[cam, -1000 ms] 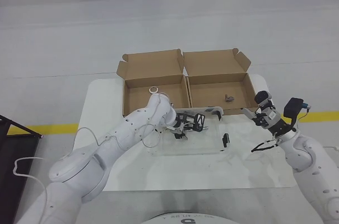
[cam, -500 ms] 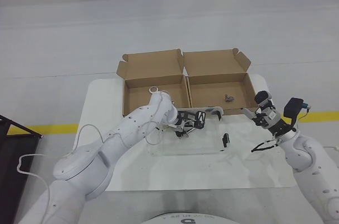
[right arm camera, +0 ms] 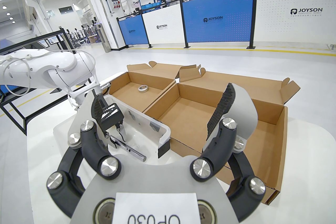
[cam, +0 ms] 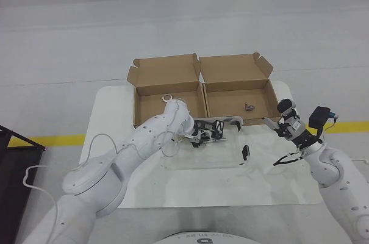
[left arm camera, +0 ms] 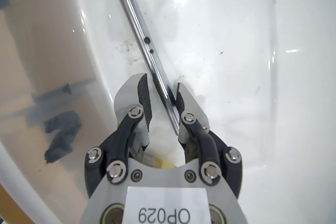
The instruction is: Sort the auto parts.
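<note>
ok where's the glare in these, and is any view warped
Left wrist view: white glare spots on the clear tray floor, a bright streak along the metal rod, black parts hazy through the tray wall. Right wrist view: wide-angle bend curves the pillar and fence. Top view: even light on the white table, no hot spots.

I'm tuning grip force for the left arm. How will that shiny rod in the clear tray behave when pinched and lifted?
The metal rod looks rigid, so it likely won't bend. Its polished round surface may slip or roll on the smooth tray. The left gripper straddles one end, so the long free end could tilt down.
</note>
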Controlling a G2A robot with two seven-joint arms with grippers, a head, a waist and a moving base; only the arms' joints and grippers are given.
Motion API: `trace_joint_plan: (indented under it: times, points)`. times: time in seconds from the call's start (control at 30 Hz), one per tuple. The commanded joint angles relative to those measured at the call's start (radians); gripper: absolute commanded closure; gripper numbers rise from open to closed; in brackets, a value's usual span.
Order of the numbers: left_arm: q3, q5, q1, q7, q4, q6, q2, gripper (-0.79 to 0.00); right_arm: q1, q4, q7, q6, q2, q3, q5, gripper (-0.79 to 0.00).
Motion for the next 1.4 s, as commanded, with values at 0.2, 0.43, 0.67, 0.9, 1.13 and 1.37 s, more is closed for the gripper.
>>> trace_joint_plan:
  times: [0.2,0.43,0.67,0.9,1.13,1.37]
  points:
    - [0.002,0.018,-0.007,-0.006,0.022,0.023,-0.015,0.0,0.0,0.0,0.0,0.0,0.0,0.0,0.0,-0.785]
    - [-0.014,0.023,-0.018,0.034,0.003,-0.032,-0.006,0.0,0.0,0.0,0.0,0.0,0.0,0.0,0.0,-0.785]
    - [-0.034,-0.015,-0.027,0.094,-0.067,-0.032,0.06,0.0,0.0,0.0,0.0,0.0,0.0,0.0,0.0,-0.785]
    - [-0.114,-0.056,-0.021,0.105,-0.16,-0.032,0.161,0.0,0.0,0.0,0.0,0.0,0.0,0.0,0.0,-0.785]
    - [-0.197,-0.093,0.046,0.059,-0.32,-0.032,0.259,0.0,0.0,0.0,0.0,0.0,0.0,0.0,0.0,-0.785]
    - [-0.228,-0.098,0.116,-0.049,-0.43,-0.032,0.308,0.0,0.0,0.0,0.0,0.0,0.0,0.0,0.0,-0.785]
